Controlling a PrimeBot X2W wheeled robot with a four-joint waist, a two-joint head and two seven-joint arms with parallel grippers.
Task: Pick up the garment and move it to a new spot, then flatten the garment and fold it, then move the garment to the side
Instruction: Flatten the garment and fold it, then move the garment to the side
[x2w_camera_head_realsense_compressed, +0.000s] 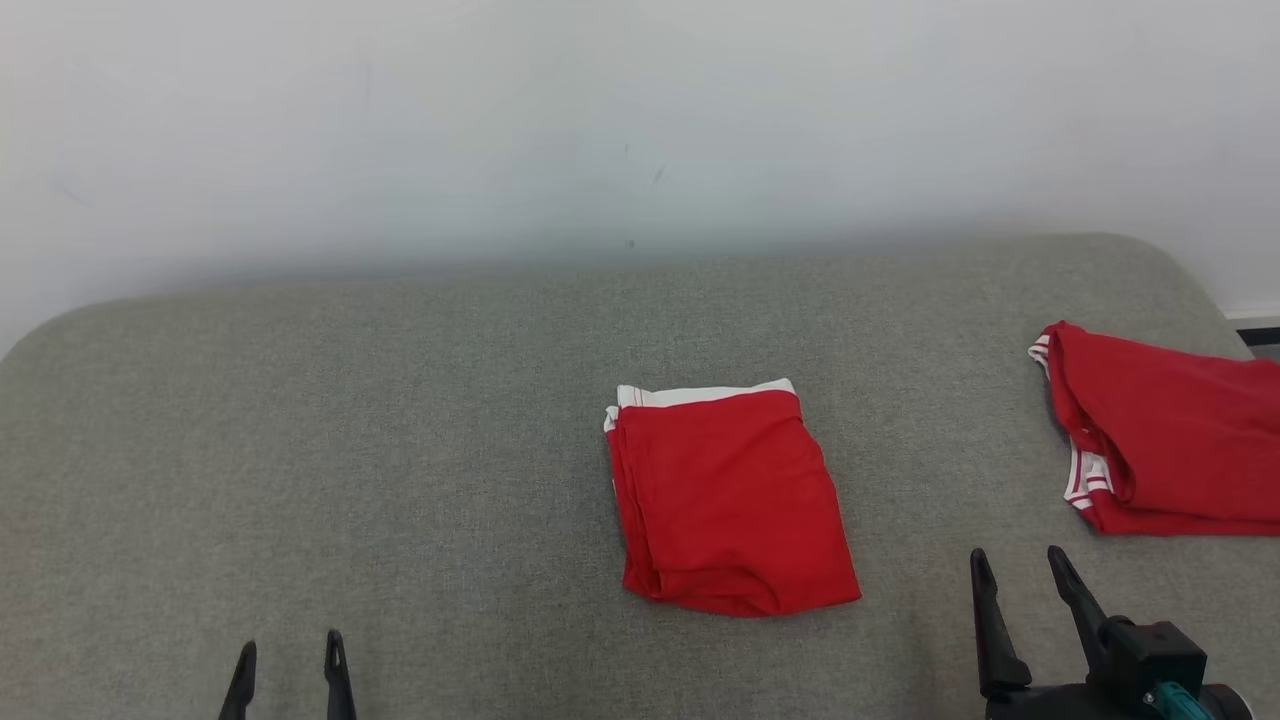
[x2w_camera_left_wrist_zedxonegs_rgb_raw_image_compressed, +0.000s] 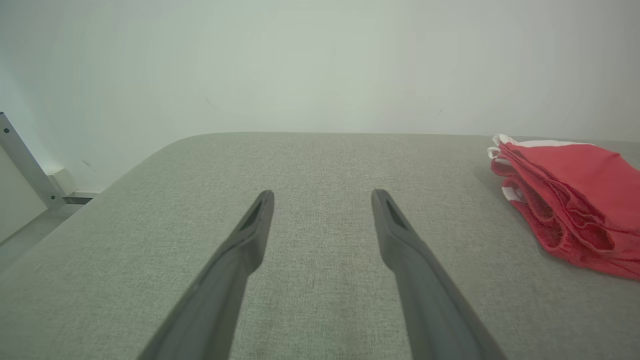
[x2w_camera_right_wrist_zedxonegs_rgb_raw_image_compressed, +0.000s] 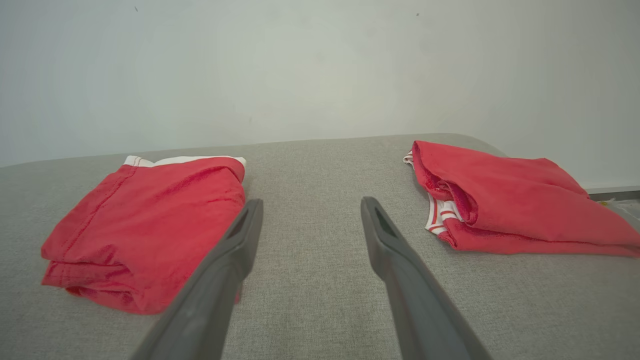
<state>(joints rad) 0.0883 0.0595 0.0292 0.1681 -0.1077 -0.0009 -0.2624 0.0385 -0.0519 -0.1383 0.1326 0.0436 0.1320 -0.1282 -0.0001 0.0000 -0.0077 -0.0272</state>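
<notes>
Down at the lower left, the left gripper (x2w_camera_head_realsense_compressed: 290, 642) hovers low over the grey fabric-covered desk (x2w_camera_head_realsense_compressed: 400, 450), its 2 long dark fingers (x2w_camera_left_wrist_zedxonegs_rgb_raw_image_compressed: 250, 235) spread wide with nothing between them, just bare grey weave under the tips. Nothing red anywhere near it; the cloth sits well off to its right.

Centre of the desk now: the red folded garment with a white waistband (x2w_camera_head_realsense_compressed: 730, 500) lies flat in a tidy rectangle, white band at the far edge toward the pale wall (x2w_camera_head_realsense_compressed: 600, 120), stacked fold edges along its left side. No finger touches it.

On to the lower right, where the right gripper (x2w_camera_head_realsense_compressed: 1017, 555) sits just beside the folded garment's near right corner, apart from it. Its 2 fingers (x2w_camera_right_wrist_zedxonegs_rgb_raw_image_compressed: 400, 260) also stand wide apart, gripping nothing, pointing up the open strip of desk between the 2 red pieces.

Far right, a second red garment with white-and-red striped trim (x2w_camera_head_realsense_compressed: 1170, 440) lies loosely folded near the desk's rounded corner, partly cut off by the head view's edge.
</notes>
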